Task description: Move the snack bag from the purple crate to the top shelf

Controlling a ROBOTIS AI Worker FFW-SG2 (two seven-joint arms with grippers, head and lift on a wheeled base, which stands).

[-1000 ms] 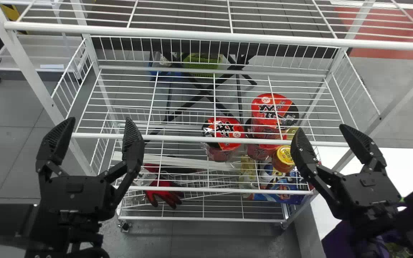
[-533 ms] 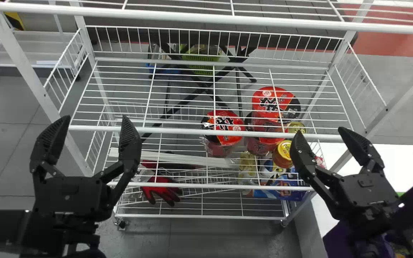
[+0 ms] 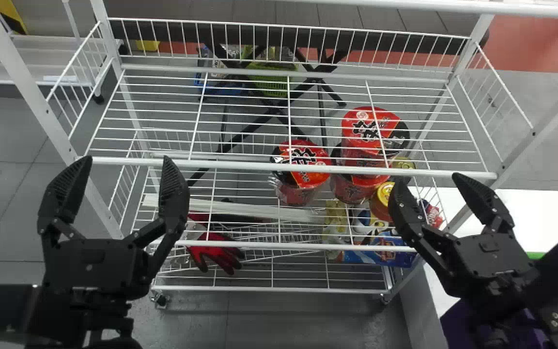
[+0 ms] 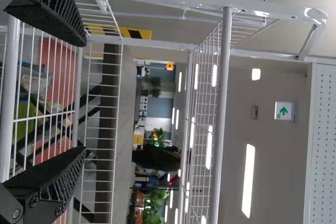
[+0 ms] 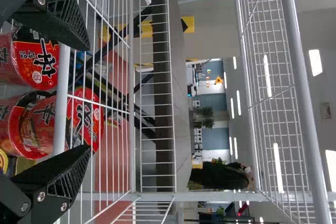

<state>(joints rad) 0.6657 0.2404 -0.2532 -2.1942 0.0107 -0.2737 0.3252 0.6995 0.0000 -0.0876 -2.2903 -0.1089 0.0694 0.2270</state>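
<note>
- We hold the left gripper (image 3: 126, 159) and right gripper (image 3: 425, 179) wide and empty, presumably for grasping.
- We judge the snack bag lies in the purple crate (image 3: 457, 324), staged rightward for pickup.

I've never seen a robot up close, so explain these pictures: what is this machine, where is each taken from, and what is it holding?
This is a robot with two black arms. The head view looks down from its head; the two wrist views, turned on their side, come from a camera on each wrist. The left tool and right tool are open and empty, at a white rack. Lower down in it are red cups, a yellow-lidded jar and a red glove. The purple crate is partly hidden, at the robot's right.
</note>
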